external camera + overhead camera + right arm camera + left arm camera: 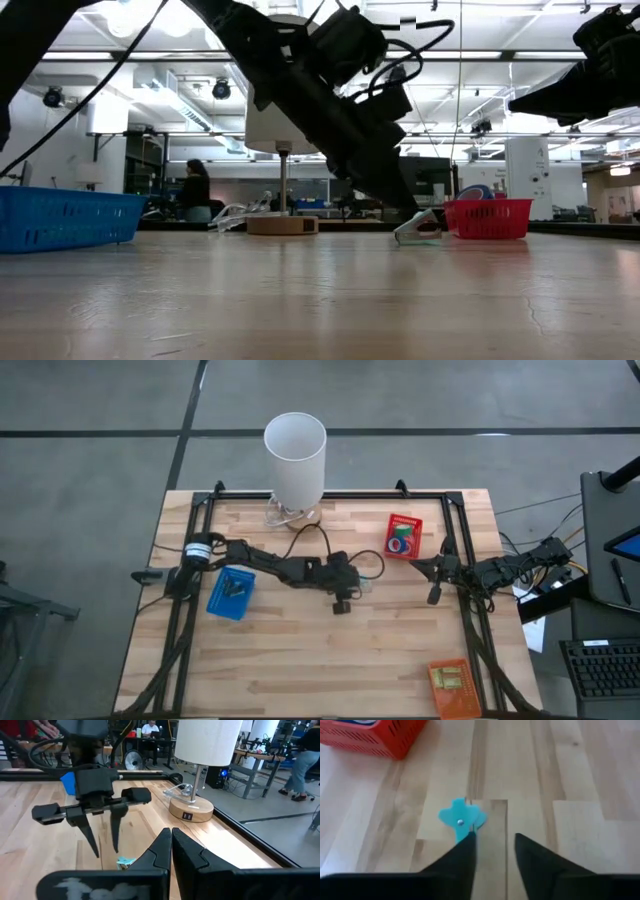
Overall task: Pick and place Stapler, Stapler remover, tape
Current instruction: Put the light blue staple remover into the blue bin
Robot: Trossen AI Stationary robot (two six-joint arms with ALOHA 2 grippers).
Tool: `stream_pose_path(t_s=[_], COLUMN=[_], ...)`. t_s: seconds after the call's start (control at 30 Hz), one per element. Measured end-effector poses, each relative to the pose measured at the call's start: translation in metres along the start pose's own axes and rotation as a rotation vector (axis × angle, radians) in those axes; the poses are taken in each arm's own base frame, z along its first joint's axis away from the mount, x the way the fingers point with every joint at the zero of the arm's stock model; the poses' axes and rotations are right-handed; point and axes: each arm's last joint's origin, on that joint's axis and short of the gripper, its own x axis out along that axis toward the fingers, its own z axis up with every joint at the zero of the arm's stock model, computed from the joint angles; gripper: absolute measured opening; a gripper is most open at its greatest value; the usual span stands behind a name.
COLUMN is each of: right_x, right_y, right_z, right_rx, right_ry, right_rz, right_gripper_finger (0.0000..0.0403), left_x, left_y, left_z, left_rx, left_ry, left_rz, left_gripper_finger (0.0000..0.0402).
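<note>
From above, the left gripper (343, 600) hangs mid-table, apparently lining up on the staple remover (364, 586) just beside its tip; the red bin (404, 536) holds tape rolls.

At table height, the remover (418, 229) lies under the arm.

The left wrist shows fingers (462, 855) apart, the remover (462, 817) just ahead; closing in comes next.

The right gripper (171, 845) waits, fingers together, partly hiding the remover. The dark item in the blue bin may be the stapler.

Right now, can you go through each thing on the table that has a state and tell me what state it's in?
Left gripper: open, hovering over the table centre.
Staple remover: lying on the wood, by one left finger, ungripped.
Right gripper: shut, empty, at the right edge.
Red bin: holds tape rolls.
Blue bin: holds a dark item.
Lamp: upright.
</note>
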Motion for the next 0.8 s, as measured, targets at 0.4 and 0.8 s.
stream_pose_path(t_s=[0.4, 0.8], right_x=[0.000, 0.000], right_y=[0.000, 0.000], right_z=[0.000, 0.000], right_rx=[0.002, -0.001], right_ry=[0.000, 0.001], right_rz=[0.000, 0.000], right_gripper_finger=[0.0009, 0.0009], left_x=[0.002, 0.019], left_y=[0.017, 0.036], left_z=[-0.002, -0.013], left_rx=[0.009, -0.047], left_ry=[0.019, 0.017], left_rz=[0.114, -0.047], left_gripper_finger=[0.0257, 0.0254])
